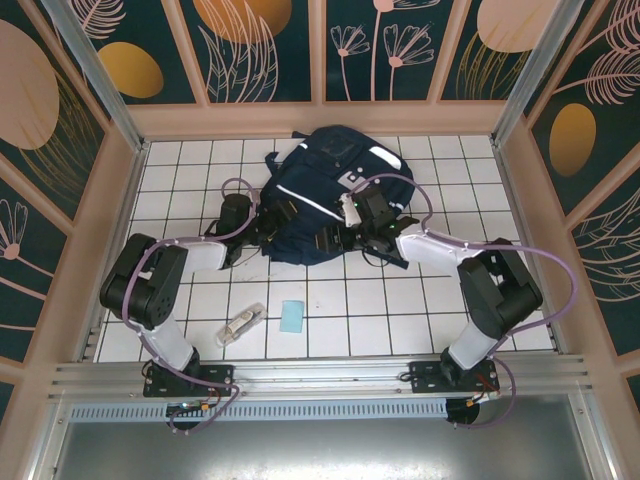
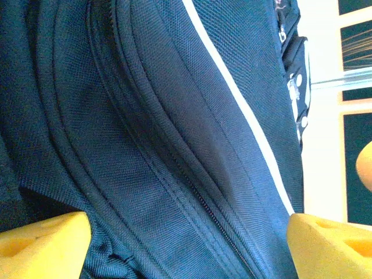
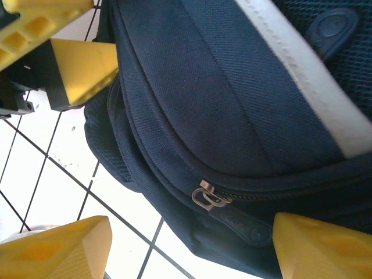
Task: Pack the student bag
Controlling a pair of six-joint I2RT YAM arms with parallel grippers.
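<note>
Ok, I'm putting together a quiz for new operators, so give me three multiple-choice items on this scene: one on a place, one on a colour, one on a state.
1. Where does the blue square lie relative to the bag?
A) on top of it
B) on the tiles, apart from it, toward the near edge
C) behind it, at the far wall

2. What colour are the stripes on the bag?
A) white
B) red
C) green

3. How is the right gripper set at the zip pull?
A) shut on it
B) open, a finger on either side of it
C) shut beside it

Answers:
1 B, the square lies on a bare tile well short of the bag.
2 A, the stripes show white against the navy fabric.
3 B, the yellow fingers stand wide apart and the pull lies untouched between them.
</note>
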